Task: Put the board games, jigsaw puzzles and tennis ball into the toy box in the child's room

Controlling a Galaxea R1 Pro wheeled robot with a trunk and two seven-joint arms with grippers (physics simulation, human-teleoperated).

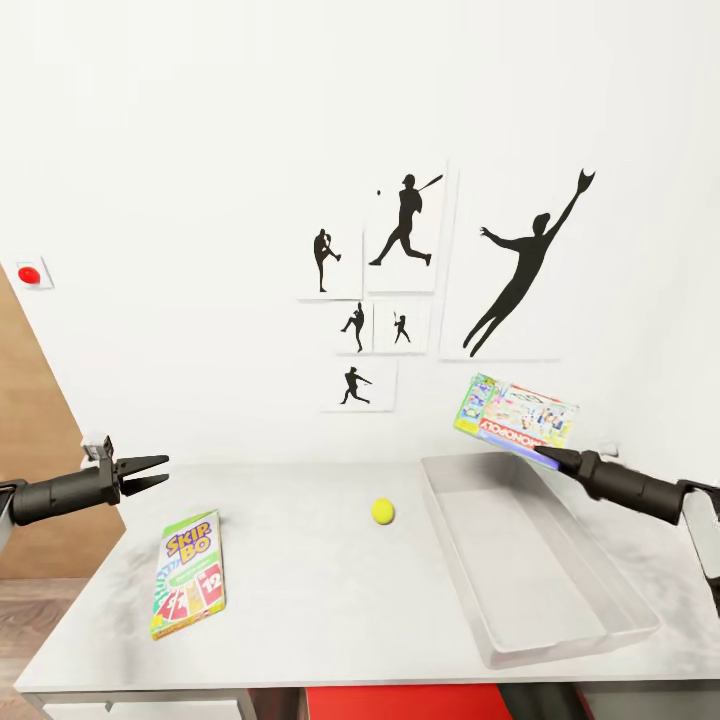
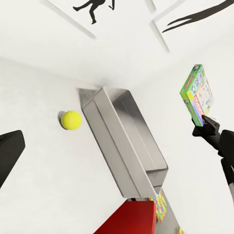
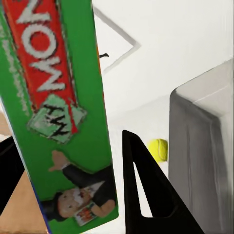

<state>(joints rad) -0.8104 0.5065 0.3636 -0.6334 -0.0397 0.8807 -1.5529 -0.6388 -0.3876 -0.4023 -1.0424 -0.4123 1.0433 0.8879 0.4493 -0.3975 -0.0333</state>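
My right end effector (image 1: 548, 458) clenches one edge of the flat green-and-white Monopoly board game box (image 1: 516, 413), holding it in the air above the far end of the grey low-walled rectangular toy box (image 1: 600, 640), which stands on the right side of the pale grey counter (image 1: 300, 600) and looks empty as far as I can see into it. In my judgement the job is barely begun: no toy yet lies in the toy box, and this game is the first about to go in. The small yellow-green tennis ball (image 1: 382, 511) sits on the counter just beside the toy box's near-left wall, apart from it, and the flat green, white and red SKIP-BO card box (image 1: 189, 572) lies flat toward the counter's left front; both remain to be moved, and I can see no jigsaw puzzles or further game from here. The held box is tilted, its printed face turned toward me, its long axis running roughly left to right across the toy box's long axis, which runs away from me toward the wall. My left end effector (image 1: 150, 473) hangs released and empty above the counter's left edge.
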